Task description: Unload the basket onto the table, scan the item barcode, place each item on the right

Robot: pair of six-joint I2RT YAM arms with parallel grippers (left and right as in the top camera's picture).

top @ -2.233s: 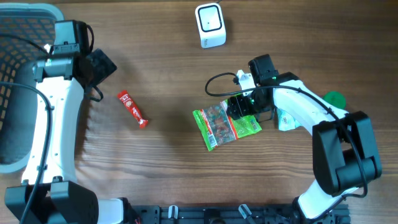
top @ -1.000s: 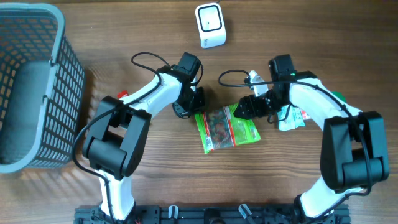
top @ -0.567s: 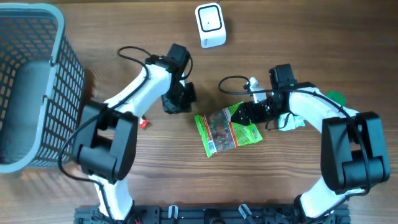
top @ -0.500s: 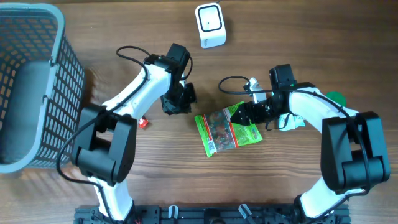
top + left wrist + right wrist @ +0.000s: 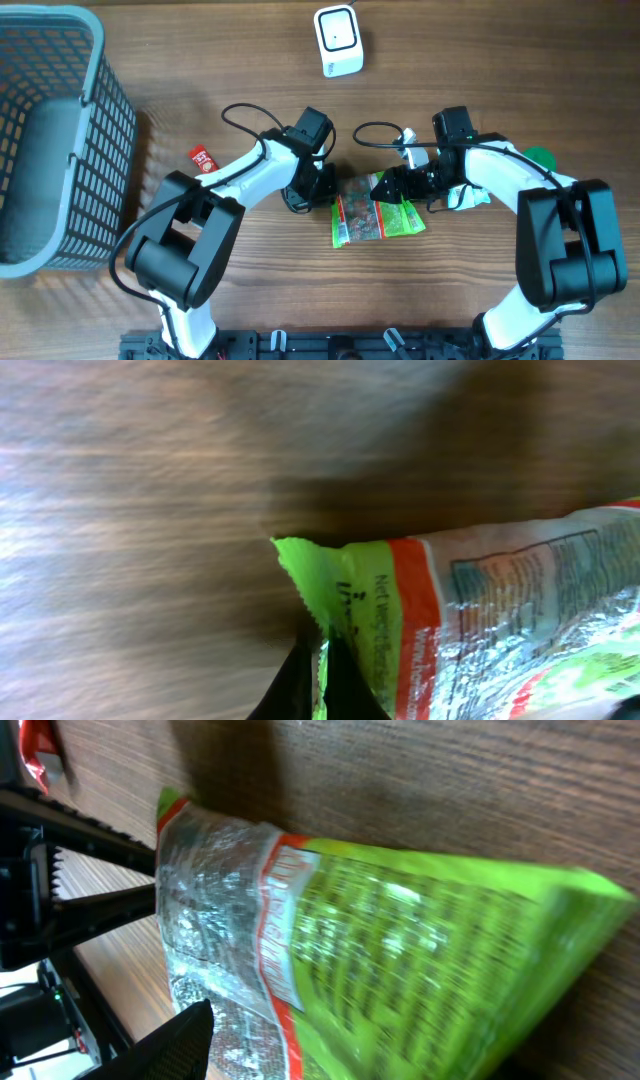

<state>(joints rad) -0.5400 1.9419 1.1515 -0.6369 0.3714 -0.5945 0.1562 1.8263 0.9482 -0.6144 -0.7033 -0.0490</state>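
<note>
Snack packet (image 5: 378, 212) sits mid-worktop (image 5: 450, 300), between the two arms and well to the near side of the scanner (image 5: 338, 40). Right tool (image 5: 392, 186) is still part open at its far-right end, with the packet tipped up on edge in the right wrist view. Left tool (image 5: 318, 660) is closed at the left seal. A sliver of green film shows between the tips, but I can't confirm a real pinch.

Handling guess: light, soft film pouch, crinkly and slick, with loose contents, so it'll sag and twist from a single corner. Best holds are the flat crimped seals at either end. Squeezing the belly risks crushing the contents and wrinkling the print. Pull it taut between both ends so the code panel lies flat. Can't make out the barcode here.
</note>
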